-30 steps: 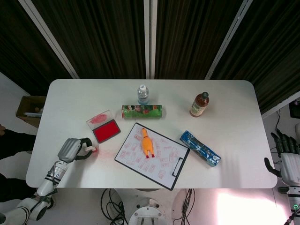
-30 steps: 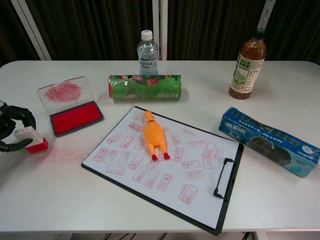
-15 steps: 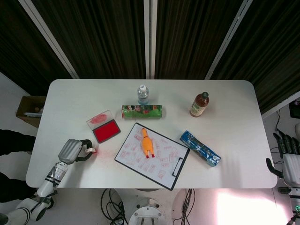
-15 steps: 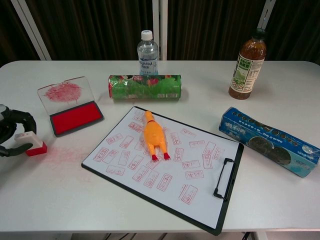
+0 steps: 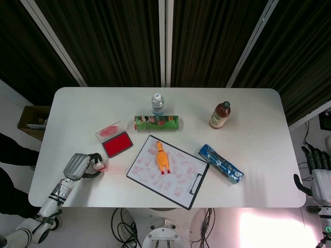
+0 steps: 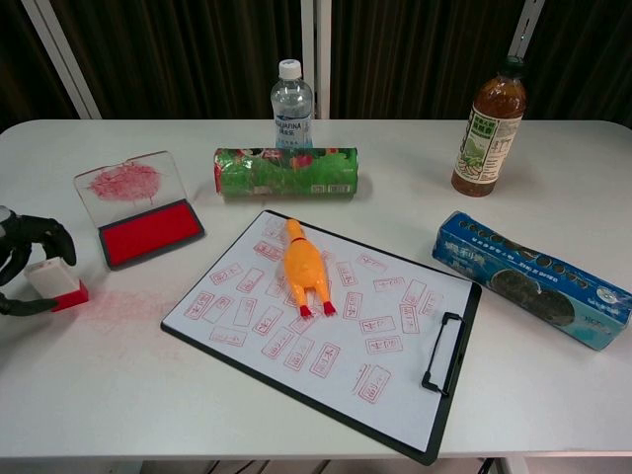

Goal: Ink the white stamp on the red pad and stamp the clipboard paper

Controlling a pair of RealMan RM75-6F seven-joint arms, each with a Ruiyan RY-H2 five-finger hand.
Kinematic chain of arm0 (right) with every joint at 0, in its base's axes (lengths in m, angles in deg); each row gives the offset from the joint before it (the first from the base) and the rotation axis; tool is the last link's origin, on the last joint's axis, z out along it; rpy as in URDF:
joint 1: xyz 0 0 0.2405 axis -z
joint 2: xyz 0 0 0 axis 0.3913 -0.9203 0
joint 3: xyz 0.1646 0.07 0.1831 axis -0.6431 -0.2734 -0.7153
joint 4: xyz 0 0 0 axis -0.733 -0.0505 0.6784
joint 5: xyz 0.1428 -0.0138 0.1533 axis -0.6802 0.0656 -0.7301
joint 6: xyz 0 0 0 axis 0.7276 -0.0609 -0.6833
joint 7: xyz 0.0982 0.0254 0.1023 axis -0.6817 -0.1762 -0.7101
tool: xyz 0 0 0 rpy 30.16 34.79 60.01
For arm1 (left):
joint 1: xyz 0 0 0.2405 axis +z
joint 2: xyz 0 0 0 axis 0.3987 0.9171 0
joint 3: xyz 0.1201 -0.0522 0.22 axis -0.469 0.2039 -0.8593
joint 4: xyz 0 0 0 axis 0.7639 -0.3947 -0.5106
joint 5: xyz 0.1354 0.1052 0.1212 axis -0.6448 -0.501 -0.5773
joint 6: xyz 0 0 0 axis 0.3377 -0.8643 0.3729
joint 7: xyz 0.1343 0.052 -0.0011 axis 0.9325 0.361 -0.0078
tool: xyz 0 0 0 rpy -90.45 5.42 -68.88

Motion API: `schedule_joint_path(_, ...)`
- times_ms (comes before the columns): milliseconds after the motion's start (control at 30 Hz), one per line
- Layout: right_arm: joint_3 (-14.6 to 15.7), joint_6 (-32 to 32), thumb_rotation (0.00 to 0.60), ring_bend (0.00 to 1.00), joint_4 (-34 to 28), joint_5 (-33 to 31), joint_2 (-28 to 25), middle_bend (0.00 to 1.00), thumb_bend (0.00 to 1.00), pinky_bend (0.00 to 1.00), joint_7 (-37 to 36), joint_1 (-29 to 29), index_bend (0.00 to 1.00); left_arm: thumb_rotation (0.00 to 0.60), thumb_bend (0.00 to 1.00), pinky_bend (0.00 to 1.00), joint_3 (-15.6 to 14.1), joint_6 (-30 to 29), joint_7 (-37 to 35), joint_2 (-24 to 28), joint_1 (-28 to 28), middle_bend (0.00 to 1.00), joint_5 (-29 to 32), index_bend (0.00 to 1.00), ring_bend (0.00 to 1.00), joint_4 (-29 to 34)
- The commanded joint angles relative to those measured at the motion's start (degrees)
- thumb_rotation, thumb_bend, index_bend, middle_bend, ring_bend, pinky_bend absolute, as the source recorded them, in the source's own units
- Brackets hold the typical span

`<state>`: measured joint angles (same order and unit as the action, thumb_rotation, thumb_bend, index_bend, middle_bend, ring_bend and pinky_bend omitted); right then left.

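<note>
The white stamp (image 6: 54,280) with its red base stands upright on the table at the far left, in front of the open red ink pad (image 6: 150,232). My left hand (image 6: 18,265) curls around the stamp but stands open, a finger above and the thumb below; the head view shows the same hand (image 5: 78,165) and stamp (image 5: 98,166). The clipboard (image 6: 326,341) lies at the table's centre, its paper covered with several red prints. My right hand (image 5: 318,173) hangs off the table's right edge, fingers apart and holding nothing.
A yellow rubber chicken (image 6: 304,267) lies on the clipboard paper. Behind it are a green roll (image 6: 286,171) and a water bottle (image 6: 292,104). A tea bottle (image 6: 489,128) stands back right, a blue packet (image 6: 533,278) lies at right. Red ink smears the table (image 6: 123,306).
The stamp went from tilted to upright and slid slightly left towards my left hand, whose fingers opened around it. The right hand stayed at about the same height at the frame's edge.
</note>
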<state>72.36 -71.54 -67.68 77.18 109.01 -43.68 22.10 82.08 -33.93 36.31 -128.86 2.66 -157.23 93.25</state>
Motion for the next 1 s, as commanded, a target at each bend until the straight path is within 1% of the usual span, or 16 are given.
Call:
schedule_joint_path(33,-0.07,-0.17,0.600,0.00,-0.15,0.04,-0.18,0.00,0.30,0.00,-0.03,0.06,0.00,0.600,0.17,0.82,0.21,-0.41,0.18,0.19,-0.02,0.49,-0.15,0.40,0.70,0.26)
schedule_joint_path(167,-0.22,-0.35,0.600,0.00,-0.48,0.02,-0.49,0.00,0.30,0.00,-0.12,0.09,0.00,0.600,0.14,0.80,0.51,-1.41,1.01,1.12,0.17,0.44,-0.30,0.35,0.65,1.41)
schedule_joint_path(267,-0.43,-0.63,0.600,0.00,-1.01,0.16,-0.89,0.00,0.30,0.00,0.04,0.05,0.00,0.595,0.09,0.78,0.43,-3.44,3.08,3.86,0.79,0.42,-0.85,0.34,0.61,4.34)
schedule_joint_path(300,-0.55,-0.77,0.600,0.00,-1.17,0.15,-0.99,0.00,0.30,0.00,-0.01,0.04,0.00,0.560,0.06,0.78,0.22,-4.15,3.78,5.35,1.06,0.42,-1.15,0.33,0.60,6.09)
schedule_joint_path(333,-0.71,-0.90,0.600,0.00,-1.37,0.07,-1.12,0.00,0.30,0.00,-0.13,0.04,0.00,0.499,0.05,0.78,0.02,-5.40,5.36,7.76,1.53,0.41,-1.53,0.33,0.59,8.85)
schedule_joint_path(400,-1.10,-1.23,0.600,0.00,-1.57,-0.19,-1.31,0.00,0.30,0.00,-0.42,0.06,0.00,0.284,0.04,0.76,0.08,-7.96,8.60,11.58,2.53,0.40,-1.88,0.32,0.55,13.60)
schedule_joint_path(433,-1.22,-1.33,0.600,0.00,-1.63,-0.27,-1.39,0.00,0.30,0.00,-0.53,0.08,0.00,0.228,0.04,0.75,0.14,-8.80,10.04,13.21,2.95,0.40,-1.88,0.32,0.54,15.92)
schedule_joint_path(467,-1.41,-1.58,0.600,0.00,-1.68,-0.37,-1.48,0.00,0.30,0.00,-0.71,0.13,0.00,0.174,0.04,0.71,0.42,-10.49,11.97,15.60,3.70,0.40,-1.85,0.32,0.51,19.01)
schedule_joint_path(500,-1.55,-1.82,0.600,0.00,-1.71,-0.44,-1.52,0.00,0.30,0.00,-0.87,0.20,0.00,0.128,0.04,0.63,0.82,-11.98,13.33,17.67,4.45,0.39,-1.51,0.31,0.44,21.56)
schedule_joint_path(533,-1.64,-2.07,0.600,0.00,-1.70,-0.43,-1.49,0.00,0.30,0.00,-1.04,0.28,0.00,0.099,0.04,0.55,1.09,-12.78,14.84,20.27,5.20,0.37,-0.83,0.31,0.38,24.96)
schedule_joint_path(567,-1.63,-2.26,0.600,0.00,-1.58,-0.26,-1.38,0.00,0.30,0.00,-1.18,0.32,0.00,0.053,0.04,0.41,1.49,-13.23,16.31,22.10,5.73,0.32,0.01,0.29,0.28,27.27)
schedule_joint_path(600,-1.37,-2.32,0.600,0.00,-1.24,0.39,-1.27,0.00,0.30,0.00,-1.42,0.27,0.00,0.024,0.04,0.30,2.14,-13.89,18.27,23.62,6.27,0.26,0.97,0.27,0.19,29.18)
schedule_joint_path(667,-0.57,-2.44,0.600,0.00,0.33,2.51,-0.72,0.00,0.28,0.00,-2.64,-0.01,0.00,0.000,0.04,0.19,3.64,-15.86,22.42,25.94,7.40,0.20,2.55,0.24,0.11,32.12)
schedule_joint_path(700,-0.22,-2.60,0.600,0.00,1.31,3.72,-0.21,0.00,0.27,0.00,-3.42,-0.25,0.00,0.000,0.04,0.18,4.04,-16.48,23.28,26.60,7.80,0.18,2.93,0.24,0.10,32.93)
schedule_joint_path(833,0.11,-4.36,0.600,0.00,6.22,6.21,3.03,0.00,0.26,0.00,-3.03,-0.58,0.00,0.000,0.04,0.16,4.26,-16.71,24.02,29.36,9.18,0.16,3.98,0.23,0.08,35.59)
schedule_joint_path(1000,-0.28,-3.21,0.600,0.00,5.81,4.42,3.34,0.00,0.23,0.00,-2.45,-0.71,0.00,0.000,0.04,0.16,3.85,-14.55,27.16,32.46,9.99,0.15,5.59,0.20,0.08,39.25)
